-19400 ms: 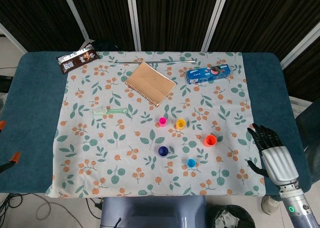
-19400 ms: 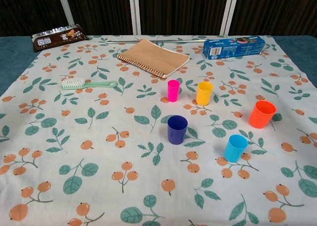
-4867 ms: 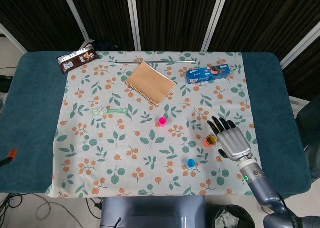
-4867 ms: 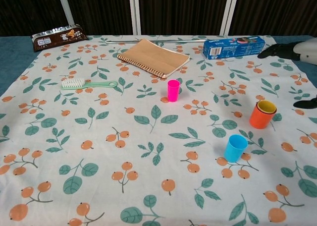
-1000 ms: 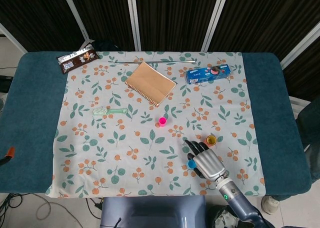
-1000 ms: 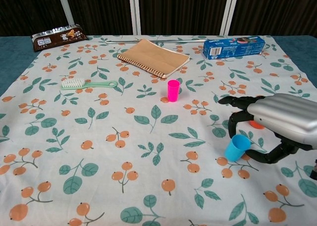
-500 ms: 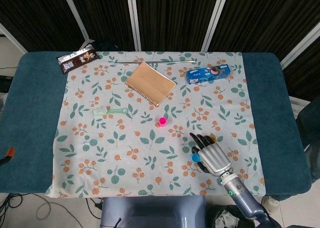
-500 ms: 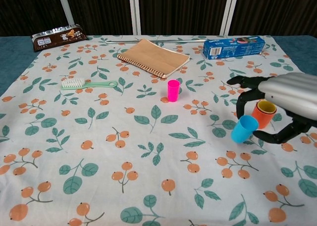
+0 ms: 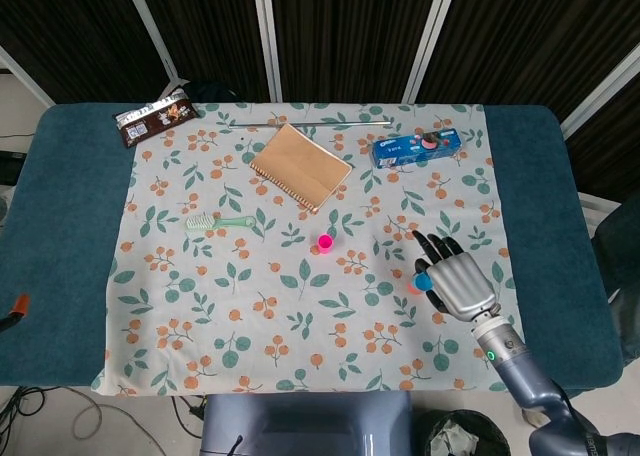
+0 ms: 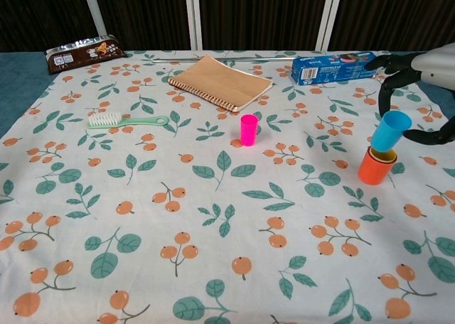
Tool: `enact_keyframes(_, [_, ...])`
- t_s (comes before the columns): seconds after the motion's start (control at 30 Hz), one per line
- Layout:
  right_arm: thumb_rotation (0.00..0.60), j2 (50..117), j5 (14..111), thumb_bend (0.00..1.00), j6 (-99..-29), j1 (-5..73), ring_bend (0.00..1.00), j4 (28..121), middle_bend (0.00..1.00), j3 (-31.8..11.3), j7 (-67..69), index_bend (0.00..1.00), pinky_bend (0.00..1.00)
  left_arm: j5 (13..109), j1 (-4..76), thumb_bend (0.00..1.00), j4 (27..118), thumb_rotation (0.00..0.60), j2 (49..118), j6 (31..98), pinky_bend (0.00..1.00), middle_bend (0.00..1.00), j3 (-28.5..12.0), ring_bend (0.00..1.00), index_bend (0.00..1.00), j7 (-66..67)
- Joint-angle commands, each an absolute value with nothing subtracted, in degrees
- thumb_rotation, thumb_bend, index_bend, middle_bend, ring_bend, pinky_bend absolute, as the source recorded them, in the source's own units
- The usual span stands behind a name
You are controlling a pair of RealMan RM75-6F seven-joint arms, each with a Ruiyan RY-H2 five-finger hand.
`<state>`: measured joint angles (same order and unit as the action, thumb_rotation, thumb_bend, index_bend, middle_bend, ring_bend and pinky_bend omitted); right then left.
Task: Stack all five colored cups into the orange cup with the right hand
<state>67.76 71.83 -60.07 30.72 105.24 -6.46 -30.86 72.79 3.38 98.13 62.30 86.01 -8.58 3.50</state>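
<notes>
The blue cup (image 10: 390,130) is hanging in the air just above the orange cup (image 10: 375,166), tilted, its mouth facing up and toward the right, its base slanting down toward the orange cup's mouth. The right hand (image 10: 421,82) is gripping it between its fingers and thumb. A yellow rim is showing inside the orange cup. In the head view the hand is covering most of both cups. The pink cup (image 10: 248,129) is standing upright near the notebook (image 10: 220,82). The left hand's fingertip is showing at the left edge of the head view.
</notes>
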Motion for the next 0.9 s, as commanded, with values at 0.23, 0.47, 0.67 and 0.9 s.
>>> enact_keyframes(0.23, [0.600, 67.9, 68.8, 0.46, -58.3, 31.8, 0.12, 103.6, 0.00, -6.3, -30.5, 0.46, 0.19, 72.8, 3.3, 0.27, 98.1, 0.600, 62.4, 86.2, 0.30, 0.00, -8.5, 0.00, 0.10, 3.8])
enact_keyframes(0.47, [0.600, 69.5, 67.7, 0.46, -58.1, 32.5, 0.12, 101.3, 0.00, -6.4, -30.5, 0.47, 0.21, 72.7, 3.3, 0.27, 98.0, 0.600, 62.4, 86.2, 0.30, 0.00, -8.6, 0.00, 0.10, 3.8])
enact_keyframes(0.67, [0.600, 69.6, 66.8, 0.46, -58.0, 32.9, 0.12, 100.6, 0.00, -6.2, -30.8, 0.47, 0.36, 72.6, 3.3, 0.27, 98.0, 0.600, 62.4, 86.1, 0.30, 0.00, -8.7, 0.00, 0.10, 3.7])
enact_keyframes(0.9, [0.600, 69.9, 66.4, 0.46, -57.9, 33.0, 0.12, 100.2, 0.00, -5.5, -30.6, 0.47, 0.50, 72.7, 3.3, 0.27, 98.0, 0.600, 62.5, 86.2, 0.30, 0.00, -8.6, 0.00, 0.10, 3.9])
